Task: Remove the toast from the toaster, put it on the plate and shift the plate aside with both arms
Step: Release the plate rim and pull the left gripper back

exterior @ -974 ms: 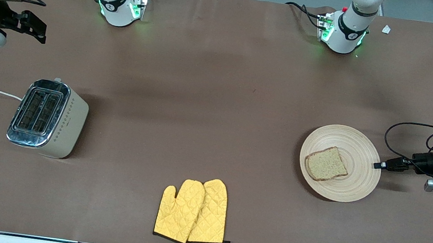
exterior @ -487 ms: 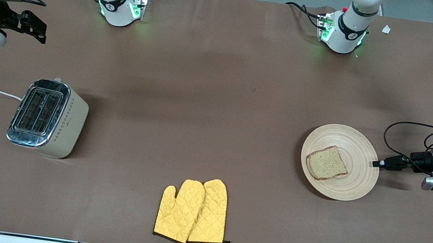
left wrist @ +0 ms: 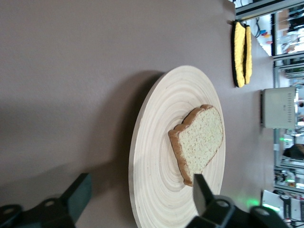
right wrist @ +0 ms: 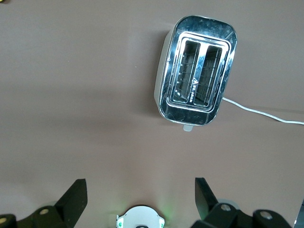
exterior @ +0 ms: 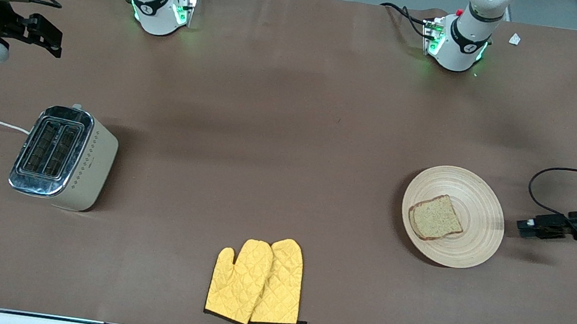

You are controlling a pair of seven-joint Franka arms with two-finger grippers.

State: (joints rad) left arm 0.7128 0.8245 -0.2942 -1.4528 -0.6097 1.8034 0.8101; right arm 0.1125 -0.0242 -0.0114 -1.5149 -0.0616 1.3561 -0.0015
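The toast (exterior: 436, 218) lies flat on the plate (exterior: 479, 198), a squarish slice with a pale, speckled crumb, a darker brown crust all round and a slightly domed top edge; it sits off the plate's middle, on the part toward the right arm's end, and covers only a small share of it. In the left wrist view the toast (left wrist: 199, 141) shows its full thickness and rests on the ring grooves of the plate (left wrist: 161, 109). The plate is round, pale wood with fine concentric rings and a low rim, and it stands on the brown table (exterior: 293, 129) near the edge at the left arm's end, about midway between the base edge and the front-camera edge. The left gripper (exterior: 524, 227) is low over the table just beside the plate's rim, apart from it, its fingers spread wide and holding nothing; the left wrist view shows both fingers (left wrist: 76, 194) apart with the plate between them farther off. The right gripper (exterior: 53, 42) hangs over the table by the edge at the right arm's end, above the toaster (exterior: 63, 157), fingers (right wrist: 73, 197) wide apart and empty, the arm waiting. Two yellow mitts (exterior: 256, 283) lie at the middle of the front-camera edge.
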